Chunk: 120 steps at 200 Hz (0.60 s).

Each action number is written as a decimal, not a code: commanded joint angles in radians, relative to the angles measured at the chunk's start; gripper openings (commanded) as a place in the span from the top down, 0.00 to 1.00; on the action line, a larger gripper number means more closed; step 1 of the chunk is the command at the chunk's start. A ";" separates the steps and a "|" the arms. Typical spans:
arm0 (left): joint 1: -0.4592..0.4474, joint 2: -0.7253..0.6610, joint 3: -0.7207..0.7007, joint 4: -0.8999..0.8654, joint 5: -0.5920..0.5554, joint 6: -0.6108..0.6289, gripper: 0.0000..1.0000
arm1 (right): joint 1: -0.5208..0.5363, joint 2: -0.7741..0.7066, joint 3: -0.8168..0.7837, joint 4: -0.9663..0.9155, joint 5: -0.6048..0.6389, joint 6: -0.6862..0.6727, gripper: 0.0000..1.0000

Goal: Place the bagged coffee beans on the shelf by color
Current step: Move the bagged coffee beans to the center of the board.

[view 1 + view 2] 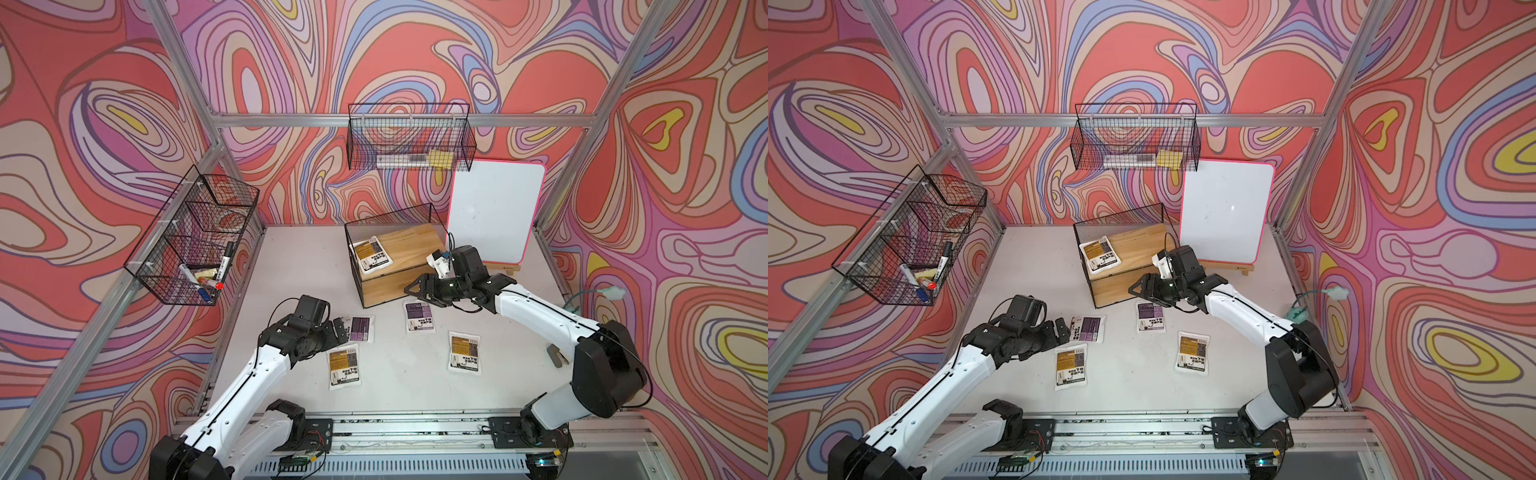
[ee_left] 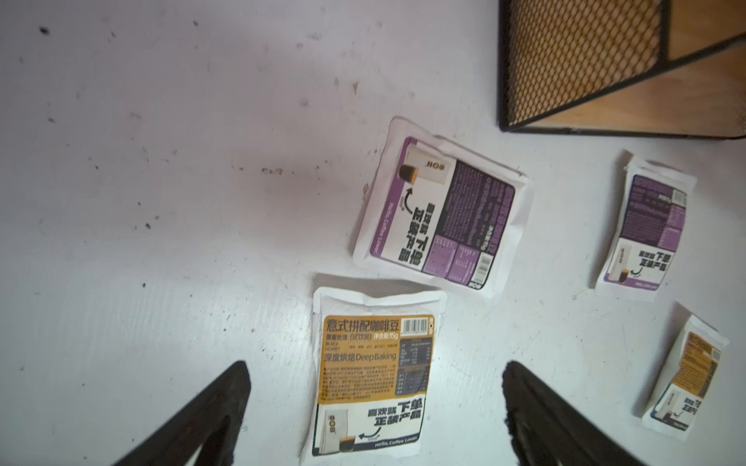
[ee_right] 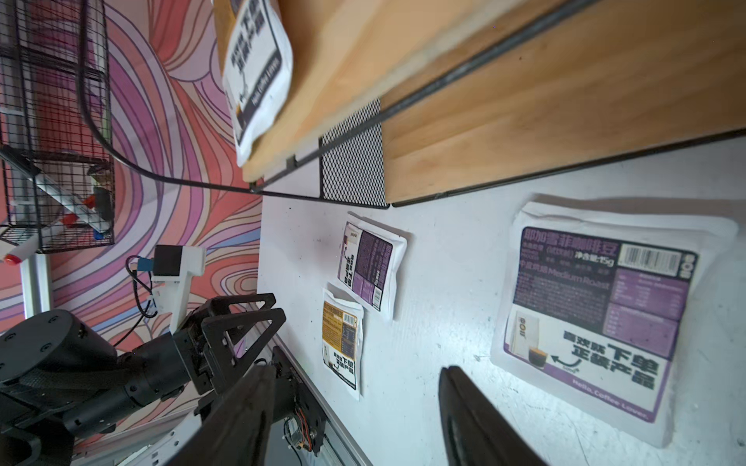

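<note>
One yellow-orange labelled white pouch lies on the top wooden board of the black wire-framed shelf. Two purple-labelled pouches and two yellow-orange pouches lie unshelved on the white bench. Left pincer and right pincer gape wide, empty.

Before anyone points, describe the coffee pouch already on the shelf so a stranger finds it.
Find the wood-and-wire shelf beside the pink-edged whiteboard. On its top board lies a yellow-orange pouch, the only pouch off the table.
</note>
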 commanded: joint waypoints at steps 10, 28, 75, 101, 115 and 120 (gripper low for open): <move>-0.057 -0.042 -0.040 -0.077 0.036 -0.050 0.01 | 0.048 -0.033 -0.065 0.079 0.039 0.014 0.33; -0.134 -0.047 -0.058 -0.082 0.022 -0.097 0.01 | 0.064 -0.027 -0.102 0.116 0.036 0.026 0.33; -0.183 -0.029 -0.105 -0.071 0.040 -0.148 0.01 | 0.084 -0.027 -0.154 0.124 0.027 0.015 0.33; -0.191 -0.036 -0.140 -0.057 0.053 -0.164 0.01 | 0.085 -0.033 -0.166 0.108 0.024 0.012 0.33; -0.197 -0.035 -0.190 -0.030 0.067 -0.179 0.01 | 0.086 -0.032 -0.166 0.106 0.017 0.012 0.33; -0.199 -0.032 -0.199 -0.017 0.073 -0.183 0.01 | 0.086 -0.032 -0.165 0.105 0.015 0.012 0.33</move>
